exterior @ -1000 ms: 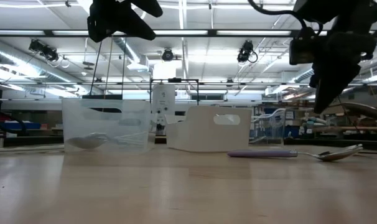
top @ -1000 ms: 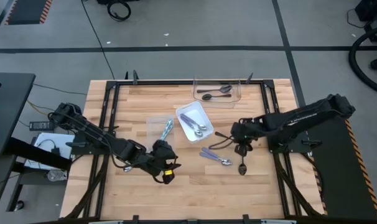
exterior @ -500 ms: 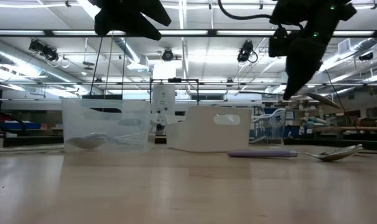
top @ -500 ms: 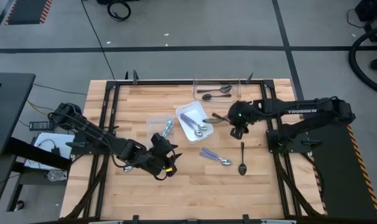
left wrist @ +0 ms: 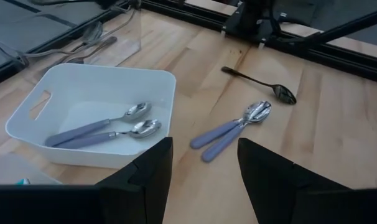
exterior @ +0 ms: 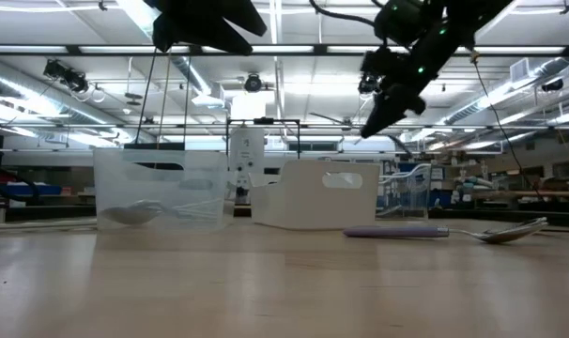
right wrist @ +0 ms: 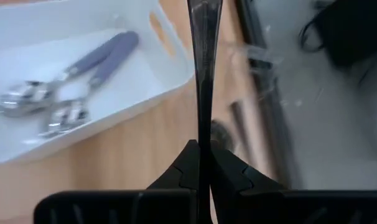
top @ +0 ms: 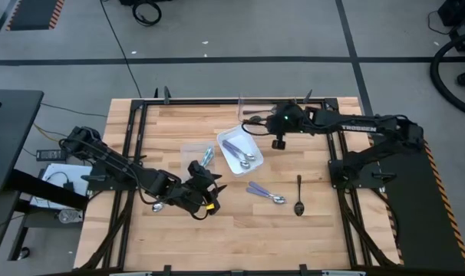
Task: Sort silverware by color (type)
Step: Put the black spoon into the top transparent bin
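My right gripper [top: 268, 125] hangs above the table between the white bin [top: 226, 138] and the clear far container [top: 242, 110], shut on a dark spoon [right wrist: 202, 68]. In the low view it [exterior: 386, 99] is high up. Two purple-handled spoons [right wrist: 58, 93] lie in the white bin. Two more purple spoons [top: 265, 193] and a black spoon [top: 299, 196] lie flat on the wood. Light-blue spoons [top: 206, 157] lie in a clear box. My left gripper [left wrist: 204, 168] hovers open near the table's middle [top: 204, 192]. My right gripper pinches the dark spoon's handle [right wrist: 201, 134] between its two shut fingers. The spoon runs along the fingers and sticks out past their tips. The fingers slant downward toward the table's left. The spoon is lifted clear of the table.
The clear far container sits at the table's far edge, mostly behind my right arm. Black frame rails [top: 133, 130] run along the table's sides. Bare wood lies toward the near edge [top: 248, 238].
My right gripper has risen and travelled toward the far edge and a little leftward, carrying the dark spoon from beside the loose purple spoons to the gap between the white bin and the far container. My left gripper has shifted slightly toward the far edge.
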Action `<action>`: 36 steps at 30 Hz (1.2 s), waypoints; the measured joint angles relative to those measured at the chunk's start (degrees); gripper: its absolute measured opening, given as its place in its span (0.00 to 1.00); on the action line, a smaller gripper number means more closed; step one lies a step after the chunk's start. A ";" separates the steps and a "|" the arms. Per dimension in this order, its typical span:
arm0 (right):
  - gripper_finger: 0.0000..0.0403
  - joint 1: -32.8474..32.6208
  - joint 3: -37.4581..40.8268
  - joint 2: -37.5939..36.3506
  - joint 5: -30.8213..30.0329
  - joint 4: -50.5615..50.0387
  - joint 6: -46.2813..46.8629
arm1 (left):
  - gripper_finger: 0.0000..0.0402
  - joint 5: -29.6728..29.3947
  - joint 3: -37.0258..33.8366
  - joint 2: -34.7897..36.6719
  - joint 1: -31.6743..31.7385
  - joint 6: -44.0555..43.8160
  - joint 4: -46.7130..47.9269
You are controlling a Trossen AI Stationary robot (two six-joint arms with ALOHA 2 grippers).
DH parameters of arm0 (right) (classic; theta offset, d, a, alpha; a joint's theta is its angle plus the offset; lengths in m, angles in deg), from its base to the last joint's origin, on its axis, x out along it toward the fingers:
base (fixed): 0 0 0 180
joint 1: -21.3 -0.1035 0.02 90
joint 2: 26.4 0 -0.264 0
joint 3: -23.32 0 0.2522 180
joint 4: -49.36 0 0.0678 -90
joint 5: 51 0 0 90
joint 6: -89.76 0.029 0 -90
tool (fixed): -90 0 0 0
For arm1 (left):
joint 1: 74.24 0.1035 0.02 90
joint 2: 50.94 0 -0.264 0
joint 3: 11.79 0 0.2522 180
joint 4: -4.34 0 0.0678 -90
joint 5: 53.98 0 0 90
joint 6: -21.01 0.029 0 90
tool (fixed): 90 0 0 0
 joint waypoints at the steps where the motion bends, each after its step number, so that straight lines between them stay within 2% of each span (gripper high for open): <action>1: 0.06 0.64 0.00 0.90 -0.12 1.50 -2.33 | 0.47 0.04 0.00 0.00 0.00 0.00 0.02; 5: 0.06 3.51 0.00 4.45 -1.55 7.69 -6.74 | 0.47 0.20 0.00 0.00 -0.42 -0.82 0.05; 9: 0.06 6.96 0.00 7.24 -4.00 11.31 -6.63 | 0.47 0.17 0.00 0.00 -0.87 -2.00 0.04; 15: 0.06 12.41 -0.02 10.92 -4.30 10.57 -0.63 | 0.47 0.20 0.00 0.00 -0.90 -3.37 0.07; 22: 0.06 13.95 -1.30 14.49 -4.54 6.45 2.61 | 0.47 0.20 0.00 0.00 -1.98 -4.50 0.14; 26: 0.11 14.66 -3.41 16.42 -4.54 3.32 5.93 | 0.47 0.20 0.00 0.00 -2.82 -4.52 0.28; 30: 0.20 15.22 -4.32 17.59 -3.95 2.50 7.28 | 0.47 0.17 0.00 0.00 -2.89 -4.52 0.57; 36: 0.34 14.74 -6.05 15.46 -4.19 -1.01 9.55 | 0.47 0.17 0.00 0.00 -2.86 -4.48 3.03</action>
